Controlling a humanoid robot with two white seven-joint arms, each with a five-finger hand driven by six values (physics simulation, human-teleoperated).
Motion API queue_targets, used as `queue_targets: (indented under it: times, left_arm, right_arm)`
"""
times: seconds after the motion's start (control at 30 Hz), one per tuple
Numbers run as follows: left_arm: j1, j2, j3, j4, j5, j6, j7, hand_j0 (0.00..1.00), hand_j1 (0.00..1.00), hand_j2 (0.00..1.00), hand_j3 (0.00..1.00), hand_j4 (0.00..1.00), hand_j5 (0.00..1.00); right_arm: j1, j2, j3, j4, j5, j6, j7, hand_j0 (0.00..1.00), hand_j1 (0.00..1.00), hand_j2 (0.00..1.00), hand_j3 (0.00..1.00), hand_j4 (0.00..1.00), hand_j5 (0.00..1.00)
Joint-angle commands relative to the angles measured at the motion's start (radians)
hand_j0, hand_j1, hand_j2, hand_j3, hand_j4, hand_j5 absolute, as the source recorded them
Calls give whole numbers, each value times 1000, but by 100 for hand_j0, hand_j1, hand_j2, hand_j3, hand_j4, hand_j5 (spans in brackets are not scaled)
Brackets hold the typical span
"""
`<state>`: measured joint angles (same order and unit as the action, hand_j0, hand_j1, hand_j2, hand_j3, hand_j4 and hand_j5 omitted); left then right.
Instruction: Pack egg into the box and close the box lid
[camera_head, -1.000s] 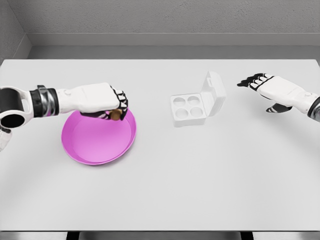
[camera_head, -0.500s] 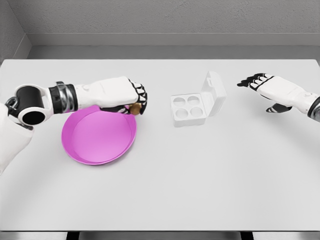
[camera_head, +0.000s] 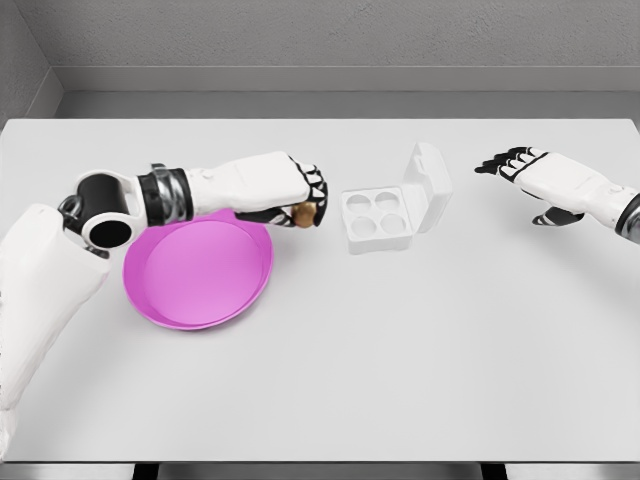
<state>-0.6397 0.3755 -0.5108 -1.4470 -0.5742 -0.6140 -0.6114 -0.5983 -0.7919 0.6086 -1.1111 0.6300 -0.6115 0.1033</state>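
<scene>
My left hand (camera_head: 300, 203) is shut on a small brown egg (camera_head: 303, 215), which peeks out under the curled fingers. It hovers between the pink plate (camera_head: 197, 272) and the white egg box (camera_head: 378, 220), a short way left of the box. The box stands open, its tray showing several round cups with nothing in them and its lid (camera_head: 430, 184) raised on the right side. My right hand (camera_head: 512, 162) is open, held above the table to the right of the box, palm down.
The pink plate lies on the white table (camera_head: 400, 350) at the left, under my left forearm. A grey wall runs along the table's far edge.
My left hand has carried the egg rightward, from over the pink plate past its rim toward the box. The right hand has not moved.
</scene>
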Motion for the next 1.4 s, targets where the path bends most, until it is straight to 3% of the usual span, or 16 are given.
queue_targets:
  times: [0.0,0.4,0.7,1.2,1.37]
  left_arm:
    - [0,-33,1,33,1,3,1,40,40,40,40,40,40]
    - [-20,-122,-2,97,-21,3,1,40,40,40,40,40,40]
    - [-75,-184,-2,218,-22,3,1,40,40,40,40,40,40]
    - [-98,-267,-2,318,-42,3,1,40,40,40,40,40,40]
    - [-121,-297,-2,392,-42,3,1,40,40,40,40,40,40]
  right_arm:
    - [0,-1,-1,-1,-7,1,-1,100,100,100,100,100,100]
    - [0,-1,-1,0,-6,1,-1,100,100,100,100,100,100]
    - [0,-1,-1,-3,-6,1,-1,100,100,100,100,100,100]
    - [0,-3,-1,-3,-6,1,-1,100,100,100,100,100,100]
    - [2,-3,-1,-3,-7,1,-1,100,100,100,100,100,100]
